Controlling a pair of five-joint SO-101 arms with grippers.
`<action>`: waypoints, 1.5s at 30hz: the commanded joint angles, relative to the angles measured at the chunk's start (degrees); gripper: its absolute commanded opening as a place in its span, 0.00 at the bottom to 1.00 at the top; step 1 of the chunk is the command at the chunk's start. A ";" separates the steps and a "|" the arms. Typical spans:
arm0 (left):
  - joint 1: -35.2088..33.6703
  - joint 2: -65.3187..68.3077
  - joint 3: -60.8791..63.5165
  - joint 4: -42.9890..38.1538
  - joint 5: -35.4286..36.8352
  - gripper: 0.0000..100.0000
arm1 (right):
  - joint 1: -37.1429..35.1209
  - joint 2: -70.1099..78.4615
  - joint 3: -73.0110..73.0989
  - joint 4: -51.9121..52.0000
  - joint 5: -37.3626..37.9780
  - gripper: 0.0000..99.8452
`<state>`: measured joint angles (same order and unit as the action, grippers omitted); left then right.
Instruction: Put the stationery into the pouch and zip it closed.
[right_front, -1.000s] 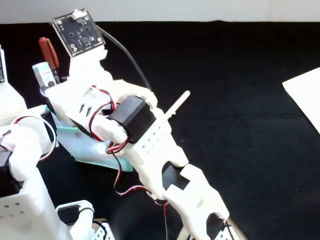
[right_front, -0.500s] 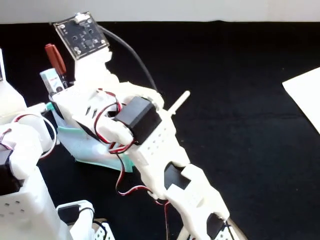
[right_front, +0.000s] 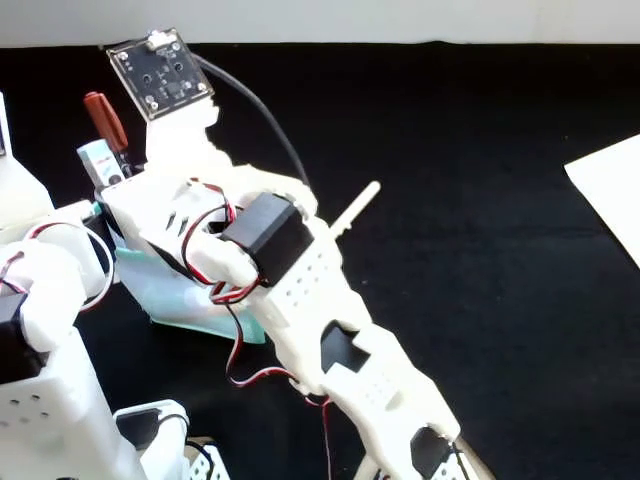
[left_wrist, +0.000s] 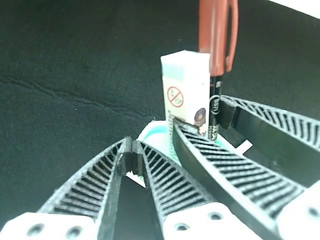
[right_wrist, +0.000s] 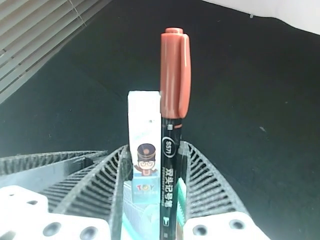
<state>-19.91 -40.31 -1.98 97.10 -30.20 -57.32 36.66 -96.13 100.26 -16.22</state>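
Note:
My right gripper (right_wrist: 152, 155) is shut on a brown-capped pen (right_wrist: 172, 120) and a white eraser (right_wrist: 143, 145), both held upright side by side. In the high view the pen (right_front: 104, 120) and eraser (right_front: 98, 160) stick up at the far left, above the teal pouch (right_front: 175, 295) on the black table. My left gripper (left_wrist: 131, 150) is shut, pinching the pouch's rim (left_wrist: 152, 135). The right gripper (left_wrist: 202, 117) hangs close beside it with the eraser (left_wrist: 185, 95) and pen (left_wrist: 215, 55) over the pouch mouth. The right arm hides most of the pouch.
A thin white stick (right_front: 355, 210) lies on the black table (right_front: 470, 150) just right of the right arm. A white sheet (right_front: 612, 190) lies at the right edge. The left arm (right_front: 45, 300) stands at the lower left.
The right arm has shifted slightly right and down with the pen and eraser still in its grip. The left arm holds the pouch in the same place.

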 joint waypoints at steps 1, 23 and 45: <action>-0.66 0.31 0.75 0.00 0.53 0.01 | 1.63 2.07 -5.85 -1.45 -0.62 0.01; -0.66 0.31 0.75 0.09 0.44 0.01 | -2.42 -37.76 45.23 0.66 2.11 0.01; -0.66 0.31 0.75 0.18 0.44 0.01 | -2.86 -68.88 106.86 -35.21 13.19 0.17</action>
<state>-19.91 -40.31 -1.89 97.10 -30.11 -59.78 -25.05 6.55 66.68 -6.81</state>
